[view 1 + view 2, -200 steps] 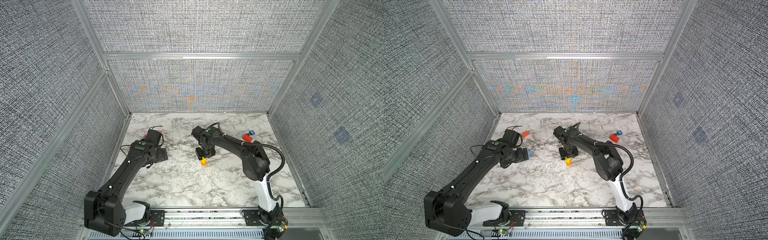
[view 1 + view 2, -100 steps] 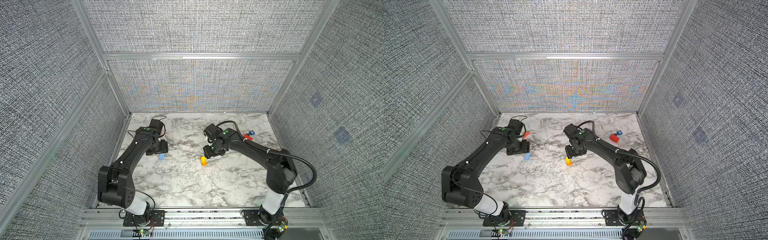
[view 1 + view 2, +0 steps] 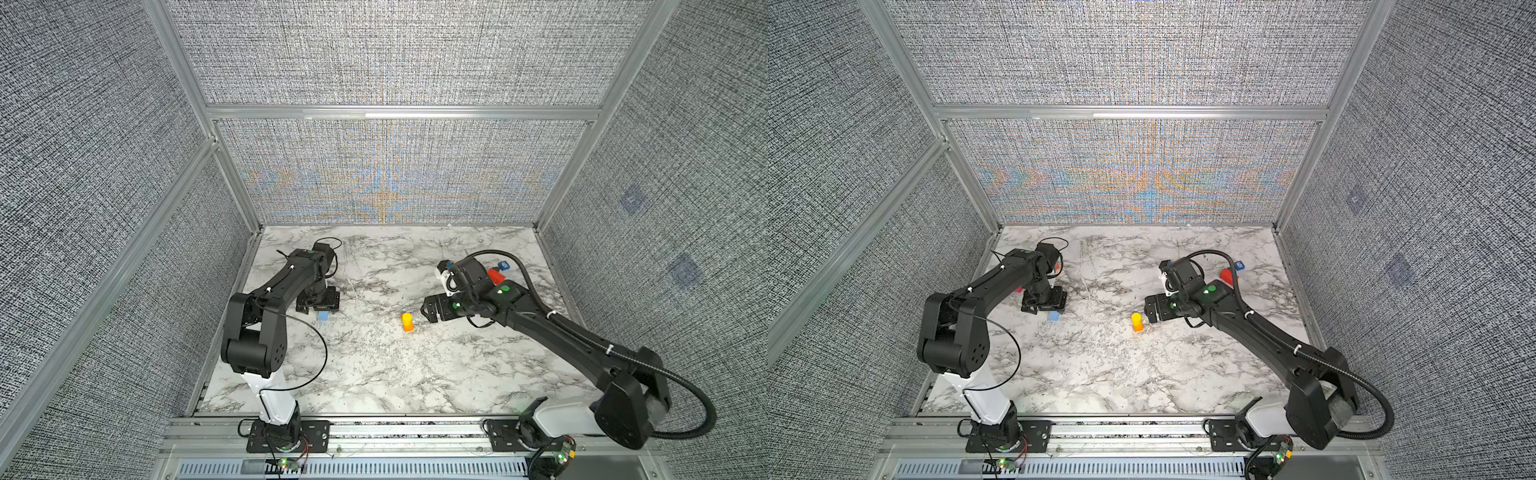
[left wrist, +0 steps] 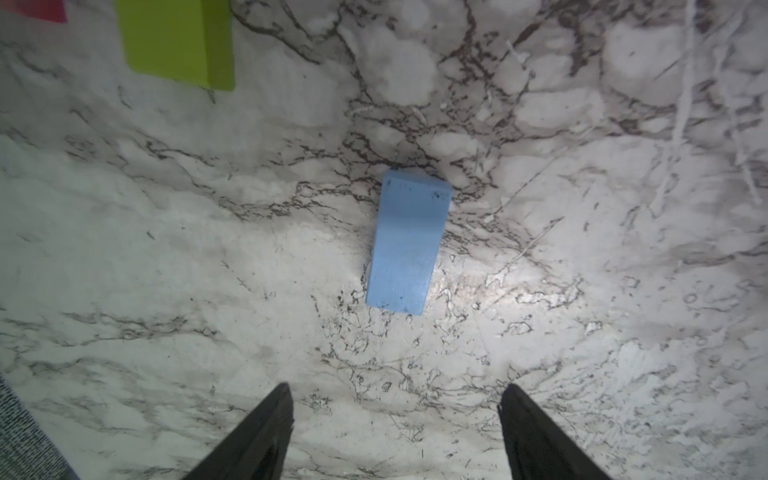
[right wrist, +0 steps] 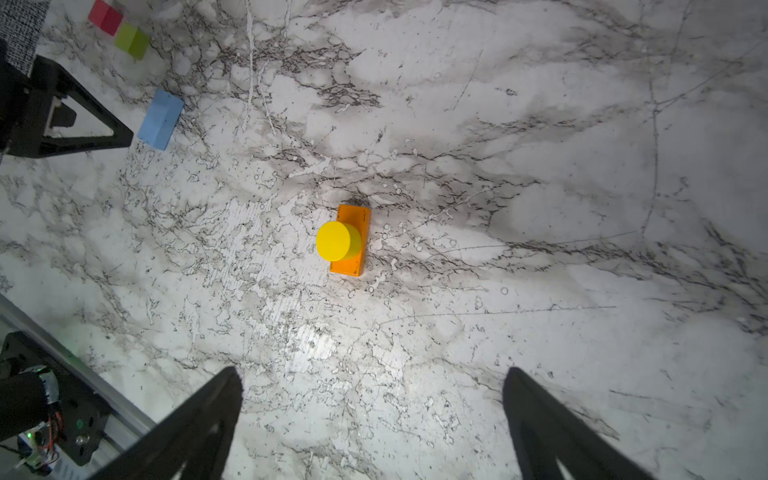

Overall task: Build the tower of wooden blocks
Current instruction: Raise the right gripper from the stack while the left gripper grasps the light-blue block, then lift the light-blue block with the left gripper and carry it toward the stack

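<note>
The wood block tower (image 3: 407, 323) (image 3: 1137, 323) is a flat orange block with a yellow cylinder (image 5: 337, 240) standing on it, mid-table. My right gripper (image 3: 427, 311) (image 3: 1147, 311) (image 5: 372, 374) hangs open just right of it, touching nothing. A light blue block (image 3: 323, 316) (image 3: 1054, 316) (image 4: 409, 247) (image 5: 160, 119) lies flat on the marble. My left gripper (image 3: 316, 306) (image 3: 1044, 306) (image 4: 397, 390) is open above it and a little behind, with nothing between its jaws.
A yellow-green block (image 4: 174, 41) (image 5: 132, 40) and a magenta block (image 4: 37, 8) (image 5: 106, 16) lie side by side near the left arm. A red block (image 3: 496, 275) (image 3: 1227, 275) and a small blue cube (image 3: 503, 264) (image 3: 1239, 264) sit at the back right. Fabric walls enclose the table (image 3: 374, 374).
My right gripper has opened and drawn back to the right of the stack. The light blue block now lies free on the table, with the left gripper lowered open over it.
</note>
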Motion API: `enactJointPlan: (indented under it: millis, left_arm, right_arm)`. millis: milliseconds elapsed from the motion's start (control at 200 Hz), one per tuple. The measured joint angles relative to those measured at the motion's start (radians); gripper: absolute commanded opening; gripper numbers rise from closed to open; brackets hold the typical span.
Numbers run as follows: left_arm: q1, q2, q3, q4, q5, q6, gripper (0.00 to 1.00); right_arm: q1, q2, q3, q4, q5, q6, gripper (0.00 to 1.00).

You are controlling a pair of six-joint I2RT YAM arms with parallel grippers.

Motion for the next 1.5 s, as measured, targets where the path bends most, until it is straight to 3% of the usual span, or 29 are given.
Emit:
enactJointPlan:
  millis: [315, 635, 710, 895, 1310, 1501]
  left_arm:
    - [0.0, 0.055, 0.049, 0.012, -0.004, 0.015, 0.68]
    - [0.0, 0.147, 0.07, 0.051, 0.0, 0.048, 0.62]
    - [0.0, 0.16, 0.074, 0.053, 0.002, 0.053, 0.54]
    - [0.003, 0.205, 0.085, 0.07, 0.002, 0.063, 0.5]
    - [0.003, 0.205, 0.082, 0.077, 0.0, 0.063, 0.27]
    - [-0.003, 0.189, 0.113, 0.033, -0.018, -0.032, 0.26]
  right_arm:
    - [-0.012, -0.182, -0.082, 0.017, -0.028, 0.021, 0.99]
    - [-0.018, -0.367, -0.169, 0.021, -0.043, 0.036, 0.99]
    - [-0.022, -0.377, -0.172, 0.025, -0.053, 0.037, 0.99]
    - [-0.03, -0.381, -0.188, 0.037, -0.081, 0.047, 0.99]
    - [-0.045, -0.388, -0.202, 0.048, -0.106, 0.055, 0.99]
    - [-0.051, -0.359, -0.202, 0.048, -0.105, 0.074, 0.99]
